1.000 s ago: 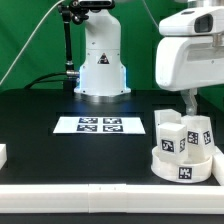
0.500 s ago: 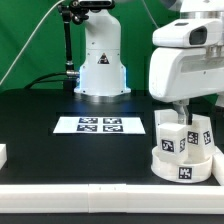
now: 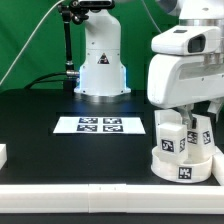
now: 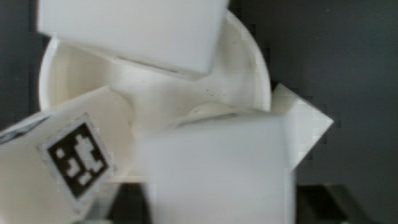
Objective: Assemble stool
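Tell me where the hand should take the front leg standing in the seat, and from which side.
Grip the front leg on its upper half, coming straight down from above: it stands upright in the round seat, whose rim hides its base, and other legs crowd beside it. The hand is already overhead.

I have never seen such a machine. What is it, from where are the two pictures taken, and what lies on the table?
It is a robot arm with two fingers. The exterior view comes from a camera off the arm; the wrist view comes from a camera on the wrist, close above the parts. On the black table lies a flat marker board. At the exterior view's right stands the round white seat with blocky legs in it. The gripper hangs over the legs; whether it holds one cannot be told.
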Controlling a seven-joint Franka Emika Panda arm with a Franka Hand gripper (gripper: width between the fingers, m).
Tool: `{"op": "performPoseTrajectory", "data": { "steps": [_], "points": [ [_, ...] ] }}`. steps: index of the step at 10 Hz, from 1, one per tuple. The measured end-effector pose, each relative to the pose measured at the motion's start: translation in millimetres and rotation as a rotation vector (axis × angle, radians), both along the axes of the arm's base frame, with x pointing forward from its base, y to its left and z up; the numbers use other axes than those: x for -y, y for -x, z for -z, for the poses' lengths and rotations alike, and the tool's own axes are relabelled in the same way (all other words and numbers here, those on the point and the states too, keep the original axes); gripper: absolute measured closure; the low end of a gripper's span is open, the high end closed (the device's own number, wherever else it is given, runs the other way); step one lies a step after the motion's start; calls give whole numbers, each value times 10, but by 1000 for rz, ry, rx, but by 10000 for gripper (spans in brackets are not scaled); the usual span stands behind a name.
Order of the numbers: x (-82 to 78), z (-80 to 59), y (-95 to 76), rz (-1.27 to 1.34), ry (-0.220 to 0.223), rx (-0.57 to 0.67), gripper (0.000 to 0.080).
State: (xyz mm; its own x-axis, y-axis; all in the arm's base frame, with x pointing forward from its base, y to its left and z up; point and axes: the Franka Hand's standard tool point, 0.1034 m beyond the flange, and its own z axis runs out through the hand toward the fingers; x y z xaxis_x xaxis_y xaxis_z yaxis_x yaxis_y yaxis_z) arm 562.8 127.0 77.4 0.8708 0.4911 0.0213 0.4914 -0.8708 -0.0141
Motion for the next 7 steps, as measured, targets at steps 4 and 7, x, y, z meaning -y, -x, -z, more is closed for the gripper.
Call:
{"op": "performPoseTrajectory", "data": {
  "steps": [4, 7],
  "points": [
    [3, 0, -1, 62, -2, -1, 463],
    [-35, 6, 7, 410, -8, -10, 463]
  ]
}}
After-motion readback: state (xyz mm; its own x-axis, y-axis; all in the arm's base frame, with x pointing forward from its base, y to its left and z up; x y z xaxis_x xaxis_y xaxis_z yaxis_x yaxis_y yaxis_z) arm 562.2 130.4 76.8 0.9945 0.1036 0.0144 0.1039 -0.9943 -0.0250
